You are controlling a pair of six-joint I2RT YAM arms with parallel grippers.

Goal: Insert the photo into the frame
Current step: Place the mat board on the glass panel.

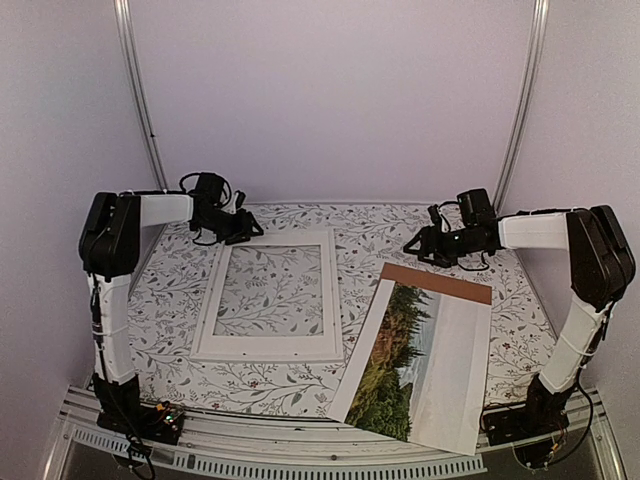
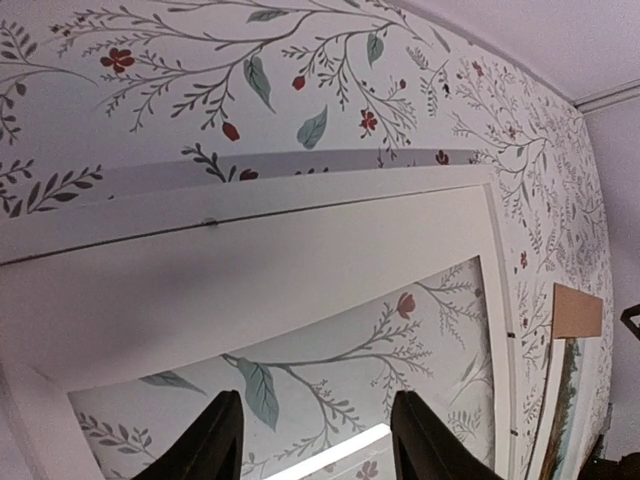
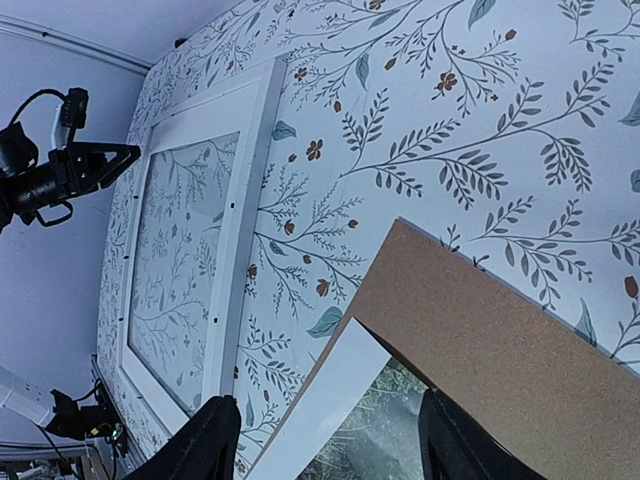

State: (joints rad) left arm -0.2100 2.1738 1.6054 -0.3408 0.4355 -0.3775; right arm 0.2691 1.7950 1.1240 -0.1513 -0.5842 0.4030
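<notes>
The frame (image 1: 330, 300), white-bordered with a clear pane, lies flat on the left-centre of the table. The photo (image 1: 400, 365), a conifer landscape with pale sky and white margins, lies to the right on top of the brown backing board (image 1: 437, 283). My left gripper (image 1: 245, 228) hovers over the frame's far left corner, open and holding nothing; in the left wrist view the gripper (image 2: 316, 400) is above the frame (image 2: 250, 270). My right gripper (image 1: 418, 245) is open by the board's far corner. In the right wrist view that gripper (image 3: 330, 400) hangs above the photo (image 3: 385, 430) and board (image 3: 480, 330).
A floral-patterned cloth (image 1: 370, 235) covers the table. The photo's near corner overhangs the front edge by the metal rail (image 1: 300, 440). White walls and two straight poles (image 1: 140, 90) enclose the back and sides. About a hand's width of cloth separates frame and photo.
</notes>
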